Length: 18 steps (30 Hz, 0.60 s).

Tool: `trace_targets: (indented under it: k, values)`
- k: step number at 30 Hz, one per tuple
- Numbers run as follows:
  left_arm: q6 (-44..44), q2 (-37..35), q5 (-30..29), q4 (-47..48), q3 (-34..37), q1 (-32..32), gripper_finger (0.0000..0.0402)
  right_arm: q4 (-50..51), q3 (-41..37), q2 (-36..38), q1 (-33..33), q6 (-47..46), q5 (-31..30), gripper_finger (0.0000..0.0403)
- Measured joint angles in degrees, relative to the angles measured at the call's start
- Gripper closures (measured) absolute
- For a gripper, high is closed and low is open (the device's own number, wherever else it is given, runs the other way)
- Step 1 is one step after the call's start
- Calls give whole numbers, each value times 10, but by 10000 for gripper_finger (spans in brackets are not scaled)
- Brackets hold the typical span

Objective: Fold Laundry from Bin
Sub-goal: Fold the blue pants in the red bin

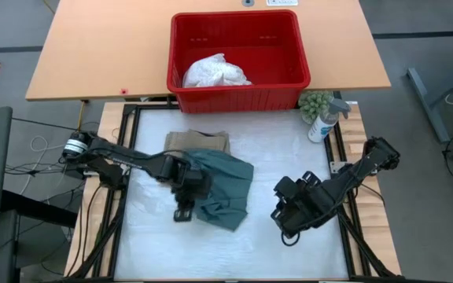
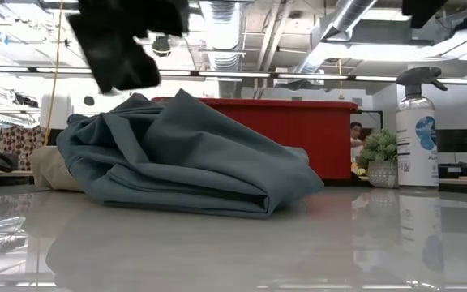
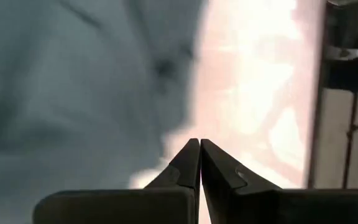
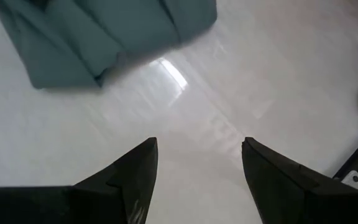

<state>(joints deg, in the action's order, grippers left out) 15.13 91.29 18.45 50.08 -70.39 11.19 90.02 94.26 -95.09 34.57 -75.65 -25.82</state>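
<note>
On white table (image 1: 289, 157) | teal garment (image 1: 225, 189) | left jaws closed, empty | right jaws wide

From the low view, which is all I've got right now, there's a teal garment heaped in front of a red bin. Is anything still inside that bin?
Observer: Yes, a crumpled white garment lies in the red bin, toward its left side.
Operator: Is the left gripper holding the teal garment?
Observer: No. The left gripper is shut on nothing, over the teal garment's left edge.
Operator: And the right gripper?
Observer: The right gripper is open over bare table, right of the teal garment, holding nothing.
Operator: What is the beige bit behind the heap?
Observer: A beige garment, lying flat, partly under the teal one.
</note>
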Motion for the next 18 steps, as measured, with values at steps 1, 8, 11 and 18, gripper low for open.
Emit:
trace_targets:
  k: [1, 8, 11, 18]
  values:
    - [10, -8, 3, 3, 2, 16, 401, 0, 0, 0, 4, 0, 0, 150]
    - [99, -88, -157, -16, 4, 126, 401, -22, 0, -1, -21, 14, -142, 150]
    - [134, -142, -262, -70, 4, 158, 401, -87, 0, -1, -67, 133, -194, 151]
    - [147, -222, -358, -185, 3, 177, 401, -328, 0, -39, -206, 545, -39, 154]
